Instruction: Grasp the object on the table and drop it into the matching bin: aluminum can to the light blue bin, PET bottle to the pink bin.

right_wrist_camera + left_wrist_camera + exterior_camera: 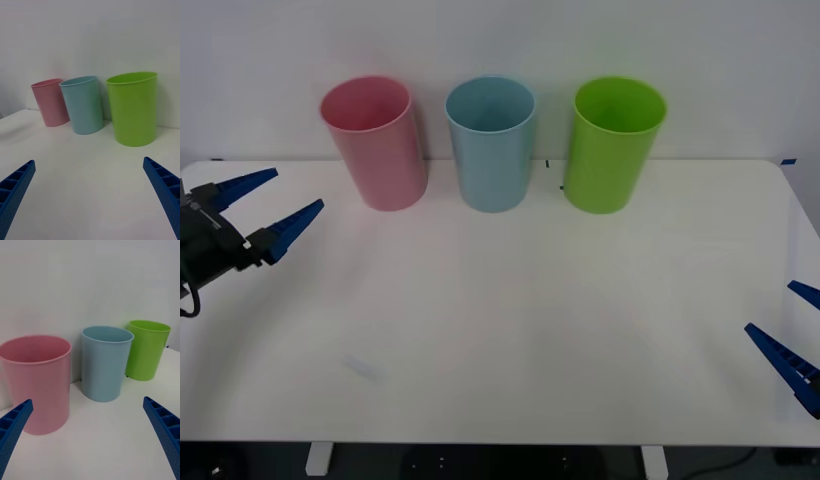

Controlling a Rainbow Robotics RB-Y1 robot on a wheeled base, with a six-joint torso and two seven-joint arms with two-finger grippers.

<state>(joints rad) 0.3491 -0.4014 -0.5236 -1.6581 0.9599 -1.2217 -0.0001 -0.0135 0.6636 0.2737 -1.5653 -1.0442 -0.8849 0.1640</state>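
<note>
Left of the pink bin (374, 142), left gripper (283, 205) hovers spread — right gripper (792, 326) also spread, both empty; drop looks done — retract next.

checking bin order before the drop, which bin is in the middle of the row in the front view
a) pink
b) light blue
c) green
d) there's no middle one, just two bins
b: the light blue bin stands between the pink bin on the left and the green bin on the right, along the far edge of the table.
</note>
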